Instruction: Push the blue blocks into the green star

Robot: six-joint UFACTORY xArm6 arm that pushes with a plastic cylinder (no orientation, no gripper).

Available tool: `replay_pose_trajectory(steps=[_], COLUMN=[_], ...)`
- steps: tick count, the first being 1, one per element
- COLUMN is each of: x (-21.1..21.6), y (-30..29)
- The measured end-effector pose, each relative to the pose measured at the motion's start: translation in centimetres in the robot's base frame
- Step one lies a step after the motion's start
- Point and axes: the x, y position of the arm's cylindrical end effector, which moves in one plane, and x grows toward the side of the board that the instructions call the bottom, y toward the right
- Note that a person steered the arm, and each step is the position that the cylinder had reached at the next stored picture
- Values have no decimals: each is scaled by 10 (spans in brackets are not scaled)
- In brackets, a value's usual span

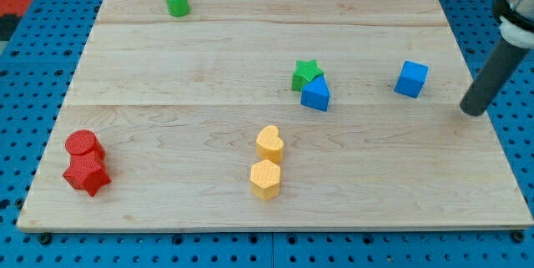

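Pale wooden worktop (209,59) of lengthwise planks with visible grain, resting on a blue perforated base (33,76). My tip (472,111), the blunt end of a smooth dark cylindrical rod, stood near the right edge; the rod carried no claw, so no opening or closing state applied. The blue cube (410,78) lay just inward of the tip, apart from it. The blue wedge-shaped block (316,94) touched the green star (306,73) right of the board's centre. A green cylinder (177,2) sat by the far edge. A yellow heart (269,144) and yellow hexagon (265,179) stood together near the front edge. A red cylinder (84,144) and red star (87,174) touched at the front-left corner.
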Motion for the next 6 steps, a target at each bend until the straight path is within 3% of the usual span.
replay_pose_trajectory(steps=[1, 3, 5, 6], x=[-25, -33, -72, -71], y=[1, -118, -75, -114])
